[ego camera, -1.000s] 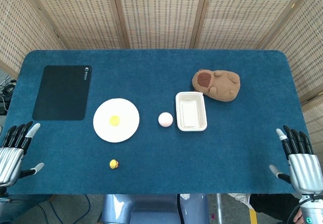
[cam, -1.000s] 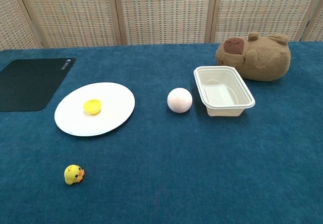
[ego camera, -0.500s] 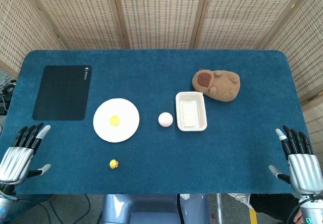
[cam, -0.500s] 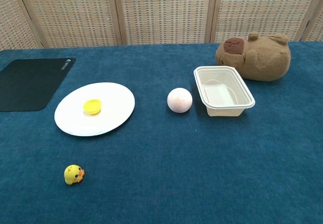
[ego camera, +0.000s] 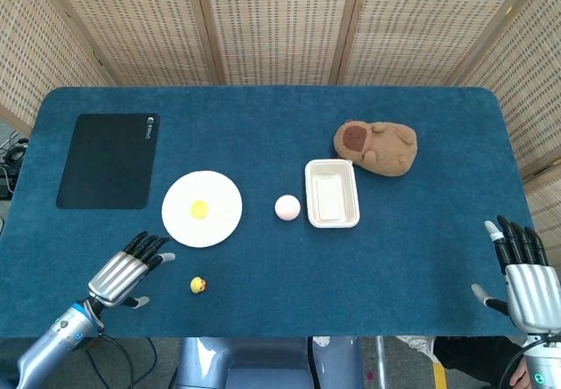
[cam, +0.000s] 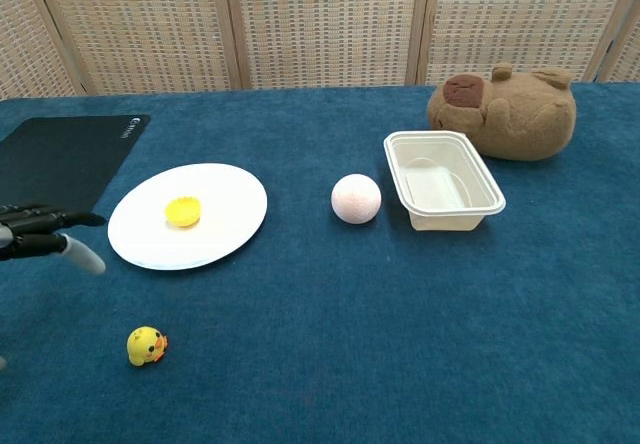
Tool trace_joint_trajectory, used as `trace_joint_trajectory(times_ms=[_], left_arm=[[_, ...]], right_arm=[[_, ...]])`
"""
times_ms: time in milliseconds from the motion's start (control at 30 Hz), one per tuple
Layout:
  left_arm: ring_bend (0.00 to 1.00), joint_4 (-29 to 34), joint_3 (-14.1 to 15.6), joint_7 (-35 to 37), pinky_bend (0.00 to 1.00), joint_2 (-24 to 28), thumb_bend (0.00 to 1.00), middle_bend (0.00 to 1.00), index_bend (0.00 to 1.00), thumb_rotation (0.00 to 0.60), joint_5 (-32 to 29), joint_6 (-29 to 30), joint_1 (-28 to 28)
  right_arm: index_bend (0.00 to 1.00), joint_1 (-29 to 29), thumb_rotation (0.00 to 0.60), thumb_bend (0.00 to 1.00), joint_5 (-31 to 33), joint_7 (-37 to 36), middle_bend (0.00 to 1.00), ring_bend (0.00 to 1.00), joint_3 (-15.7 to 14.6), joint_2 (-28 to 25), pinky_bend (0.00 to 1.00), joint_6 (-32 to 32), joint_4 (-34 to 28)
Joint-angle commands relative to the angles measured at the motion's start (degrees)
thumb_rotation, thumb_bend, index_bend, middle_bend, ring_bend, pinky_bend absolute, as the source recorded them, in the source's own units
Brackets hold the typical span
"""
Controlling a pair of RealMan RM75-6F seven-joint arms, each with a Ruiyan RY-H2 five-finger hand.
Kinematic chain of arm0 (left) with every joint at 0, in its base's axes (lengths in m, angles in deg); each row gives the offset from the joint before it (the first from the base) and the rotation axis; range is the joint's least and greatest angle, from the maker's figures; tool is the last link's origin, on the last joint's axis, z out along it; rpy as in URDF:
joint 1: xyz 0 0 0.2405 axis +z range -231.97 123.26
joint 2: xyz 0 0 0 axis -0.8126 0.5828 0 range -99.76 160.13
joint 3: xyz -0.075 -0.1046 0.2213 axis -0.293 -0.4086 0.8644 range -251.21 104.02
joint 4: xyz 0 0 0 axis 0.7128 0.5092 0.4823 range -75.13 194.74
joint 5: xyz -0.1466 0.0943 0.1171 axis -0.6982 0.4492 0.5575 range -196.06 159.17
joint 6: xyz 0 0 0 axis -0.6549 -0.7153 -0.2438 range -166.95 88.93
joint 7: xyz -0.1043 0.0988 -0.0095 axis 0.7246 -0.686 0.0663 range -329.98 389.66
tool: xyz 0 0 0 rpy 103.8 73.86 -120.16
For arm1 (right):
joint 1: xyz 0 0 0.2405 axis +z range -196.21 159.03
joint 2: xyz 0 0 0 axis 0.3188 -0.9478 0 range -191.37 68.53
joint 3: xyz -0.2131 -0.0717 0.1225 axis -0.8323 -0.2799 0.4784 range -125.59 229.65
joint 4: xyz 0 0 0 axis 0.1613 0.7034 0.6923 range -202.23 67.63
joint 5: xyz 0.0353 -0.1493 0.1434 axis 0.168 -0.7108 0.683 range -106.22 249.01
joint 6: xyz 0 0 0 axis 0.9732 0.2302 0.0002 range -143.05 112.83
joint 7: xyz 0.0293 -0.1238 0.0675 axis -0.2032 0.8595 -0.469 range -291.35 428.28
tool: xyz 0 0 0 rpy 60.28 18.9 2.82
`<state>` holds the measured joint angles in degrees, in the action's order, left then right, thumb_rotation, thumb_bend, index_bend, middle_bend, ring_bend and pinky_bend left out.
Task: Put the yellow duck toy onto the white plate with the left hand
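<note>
The yellow duck toy (ego camera: 199,285) (cam: 147,346) lies on the blue table near its front edge, below the white plate (ego camera: 220,221) (cam: 225,219). A small yellow cup-shaped piece (ego camera: 200,208) (cam: 183,210) sits on the plate. My left hand (ego camera: 123,271) (cam: 40,232) hovers open with fingers spread, to the left of the duck and apart from it. My right hand (ego camera: 524,282) stays open at the table's front right corner, holding nothing.
A pink ball (ego camera: 287,207) (cam: 356,198) lies right of the plate, beside a white rectangular tray (ego camera: 331,194) (cam: 443,181). A brown plush animal (ego camera: 377,147) (cam: 505,110) lies behind the tray. A black mat (ego camera: 109,160) (cam: 60,164) covers the far left.
My left hand has moved in from the table's left edge toward the duck. The right hand has barely shifted. The duck and the other objects have not moved.
</note>
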<state>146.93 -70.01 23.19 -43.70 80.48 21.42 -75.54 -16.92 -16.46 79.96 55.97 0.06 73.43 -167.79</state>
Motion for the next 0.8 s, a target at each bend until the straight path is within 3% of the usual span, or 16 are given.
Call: trace_joint_trajectory(times_ms=[33, 300, 800], left_arm=[[0.0, -1.88, 0.25, 0.12, 0.0, -2.15, 0.16, 0.0, 0.3, 0.6, 1.47, -0.77, -1.72], [0.0, -6.22, -0.17, 0.08, 0.0, -6.78, 0.2, 0.0, 0.34, 0.6, 4.61, 0.55, -4.49], [0.0, -7.67, 0.08, -3.62, 0.0, -10.95, 0.22, 0.0, 0.41, 0.6, 2.62, -3.35, -8.09]], right_arm=[[0.0, 0.22, 0.6, 0.0, 0.42, 0.64, 0.0, 0.0, 0.03, 0.38, 0.0, -0.5, 0.27], [0.0, 0.44, 0.6, 0.0, 1.18, 2.1, 0.0, 0.0, 0.06, 1.15, 0.0, -1.05, 0.62], [0.0, 0.73, 0.6, 0.0, 2.09, 2.49, 0.0, 0.0, 0.23, 1.56, 0.0, -1.55, 1.03]])
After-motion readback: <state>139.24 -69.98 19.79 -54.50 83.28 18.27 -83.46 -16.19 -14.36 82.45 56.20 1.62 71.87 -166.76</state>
